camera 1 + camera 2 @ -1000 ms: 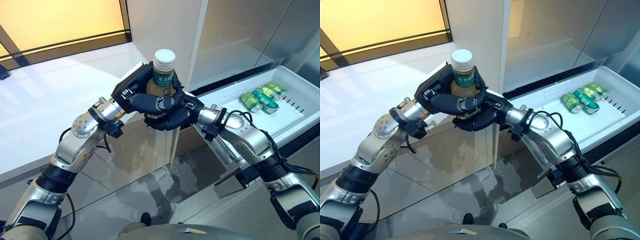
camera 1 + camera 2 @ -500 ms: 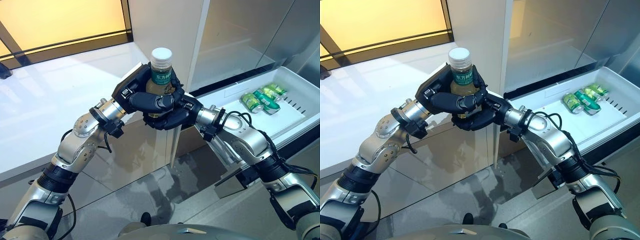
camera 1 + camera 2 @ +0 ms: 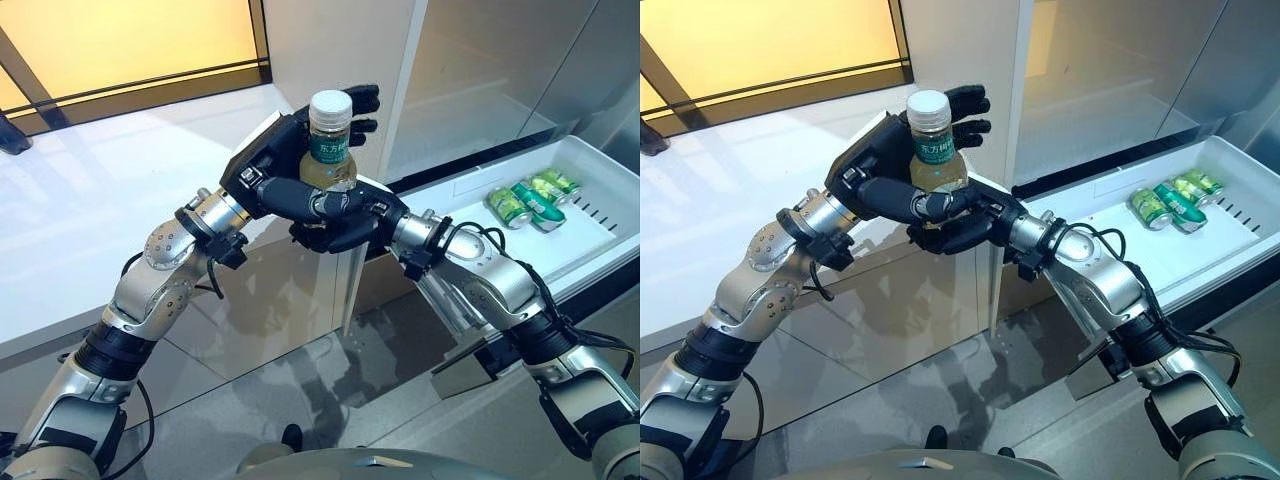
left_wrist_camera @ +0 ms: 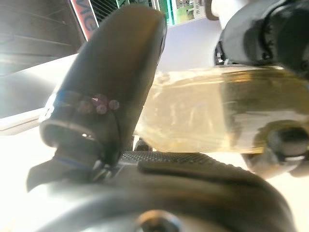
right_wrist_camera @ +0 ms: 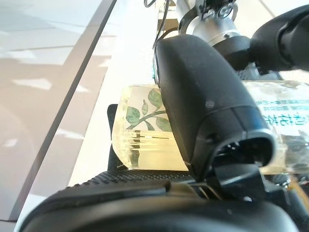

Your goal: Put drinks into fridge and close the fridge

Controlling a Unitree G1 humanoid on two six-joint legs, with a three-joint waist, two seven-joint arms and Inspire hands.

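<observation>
The bottle stands upright in the air, held up between both hands, in front of the tall white fridge wall. It has a white cap, a green label and pale yellow drink inside.

The right hand is under the bottle and wraps round its lower part, so it holds the bottle.

The left hand is on the bottle's left side. Its thumb curls across the front of the bottle, while its fingers stick out straight behind the bottle's cap.

To the right of the bottle, the white fridge drawer is pulled out. Green cans lie on their sides in it, near its far end.

Left of the bottle is a white bench.
</observation>
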